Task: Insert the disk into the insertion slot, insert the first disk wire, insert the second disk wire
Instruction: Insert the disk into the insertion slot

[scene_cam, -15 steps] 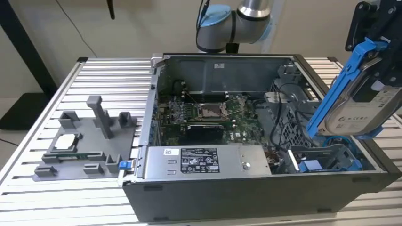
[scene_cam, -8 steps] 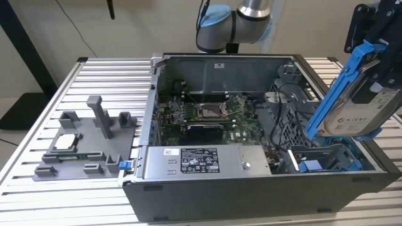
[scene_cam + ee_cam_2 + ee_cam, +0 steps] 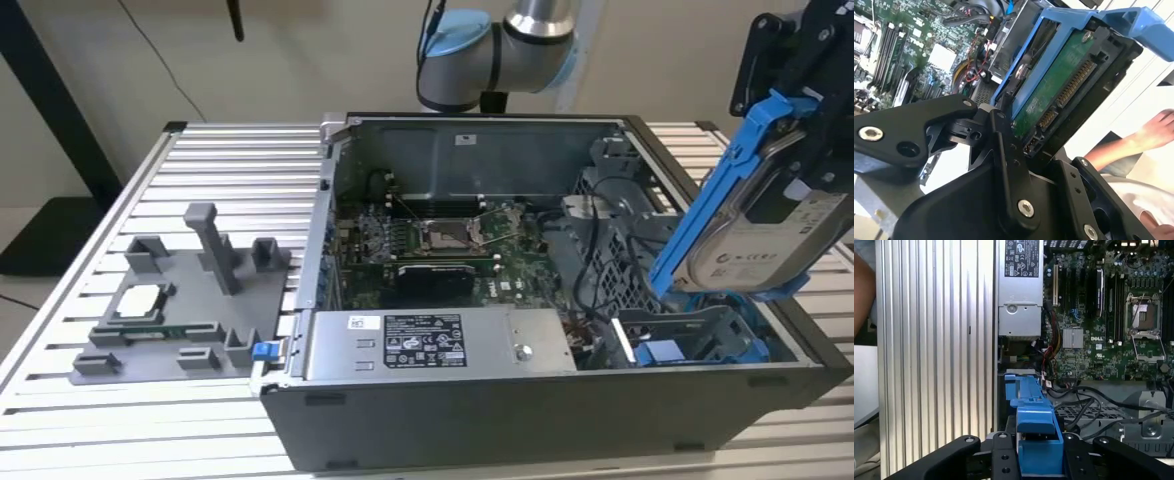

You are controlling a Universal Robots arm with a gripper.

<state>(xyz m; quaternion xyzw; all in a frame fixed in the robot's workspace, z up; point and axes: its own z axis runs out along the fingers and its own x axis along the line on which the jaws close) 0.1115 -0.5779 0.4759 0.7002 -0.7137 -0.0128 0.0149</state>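
Blue-framed and silver-grey, the disk hangs steeply tilted at the exterior view's right. Its lower end is close over the insertion slot in the lower right of the open computer case, and it is not yet inside. The gripper has its fingers clenched on the disk's upper part. I judge the first step, seating the disk, to be in hand, with neither wire step begun. Going in would call for the leaning disk to be squared to the narrow bay between its blue fittings, since a skewed frame could catch on the cage wall. The exterior view gives the white label and the gap to the slot. The second wrist view shows instead the disk's green circuit board and connector row between the black fingers, with a person's hand beyond. The first wrist view looks along the blue carrier onto loose cables, the motherboard, the power-supply box and the slatted table.
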